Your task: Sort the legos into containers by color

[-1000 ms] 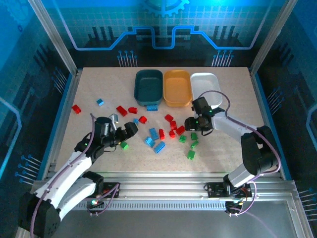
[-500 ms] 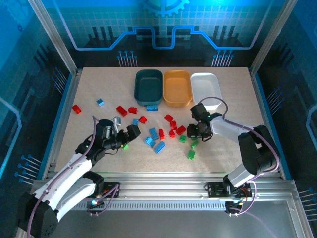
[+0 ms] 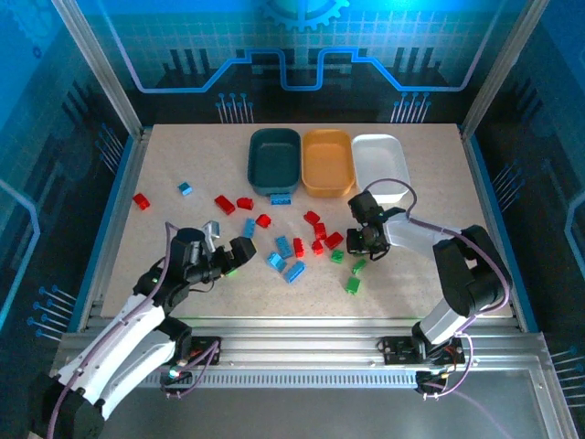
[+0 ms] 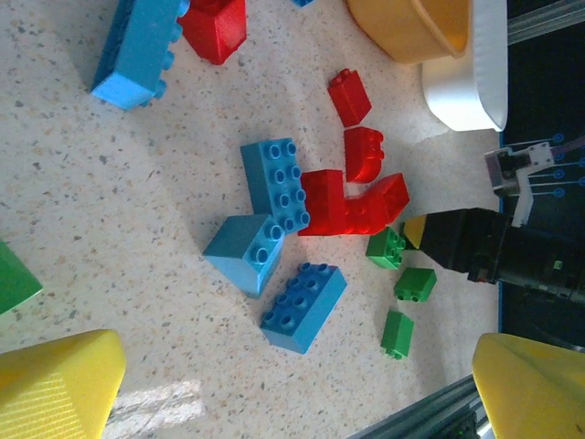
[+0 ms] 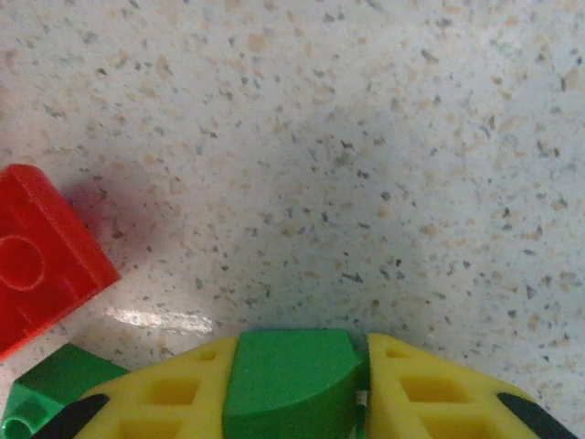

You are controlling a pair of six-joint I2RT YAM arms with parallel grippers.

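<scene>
Two yellow fingers (image 5: 430, 393) of the right gripper (image 5: 294, 402) are clamped on a green brick (image 5: 285, 366), one on each flank, low against the speckled table (image 5: 366, 137). Just beside the grip lie a red brick (image 5: 41, 256) and a second green brick (image 5: 46, 389). The left gripper (image 4: 292, 389) hovers with its fingers wide apart and nothing between them, above the loose bricks (image 4: 302, 306) of blue, red and green. At the far side of the table a teal tub (image 3: 253, 160), an orange tub (image 3: 307, 165) and a white tub (image 3: 399, 151) sit side by side, apparently bare inside.

Risk: the hold appears to sit near the fingertips, so the brick may pivot or slip out on the lift. A low sweep could drag the two neighbours along. No tub is green, so a changing choice of tub would mix the colours.
</scene>
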